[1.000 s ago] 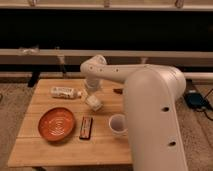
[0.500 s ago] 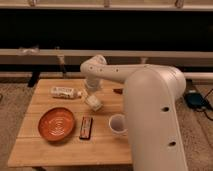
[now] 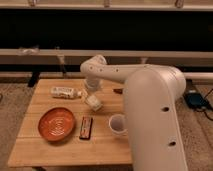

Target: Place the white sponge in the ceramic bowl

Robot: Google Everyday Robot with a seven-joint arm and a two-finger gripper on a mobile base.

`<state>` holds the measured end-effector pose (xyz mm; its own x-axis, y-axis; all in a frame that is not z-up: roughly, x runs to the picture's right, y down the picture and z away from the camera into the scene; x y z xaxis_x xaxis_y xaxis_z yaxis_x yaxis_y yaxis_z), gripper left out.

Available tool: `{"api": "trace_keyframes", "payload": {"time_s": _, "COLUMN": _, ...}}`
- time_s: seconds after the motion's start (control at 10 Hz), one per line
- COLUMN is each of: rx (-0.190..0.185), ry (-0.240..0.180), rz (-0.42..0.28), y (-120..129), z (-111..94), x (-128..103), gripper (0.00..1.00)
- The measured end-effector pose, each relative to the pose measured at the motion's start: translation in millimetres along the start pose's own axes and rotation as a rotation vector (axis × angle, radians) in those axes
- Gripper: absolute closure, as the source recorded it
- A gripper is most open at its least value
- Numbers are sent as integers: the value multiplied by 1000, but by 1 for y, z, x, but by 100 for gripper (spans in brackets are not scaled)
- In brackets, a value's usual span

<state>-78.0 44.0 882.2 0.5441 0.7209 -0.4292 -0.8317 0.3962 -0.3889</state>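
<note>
The white sponge (image 3: 94, 104) is a small whitish block at the middle of the wooden table (image 3: 45, 150), lying at a slant. My gripper (image 3: 91, 96) hangs from the white arm right above it; I cannot tell whether the sponge is lifted or resting on the table. The ceramic bowl (image 3: 57, 124) is a wide orange-red dish with pale rings, at the front left of the table, down and left of the gripper.
A white labelled bottle (image 3: 65, 92) lies on its side at the back left. A dark flat bar (image 3: 86, 127) lies right of the bowl. A white mug (image 3: 118, 124) stands front right. The arm's bulky white body (image 3: 155, 120) covers the table's right side.
</note>
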Motion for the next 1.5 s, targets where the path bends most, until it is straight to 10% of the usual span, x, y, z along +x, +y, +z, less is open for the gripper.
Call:
{"api": "trace_keyframes", "payload": {"time_s": 1.0, "rx": 15, "ry": 130, "rz": -31, "y": -7, "z": 57, "x": 9, "gripper": 21}}
{"api": "trace_keyframes", "payload": {"time_s": 1.5, "rx": 23, "ry": 164, "rz": -24, "y": -9, "z": 61, "x": 14, "gripper": 67}}
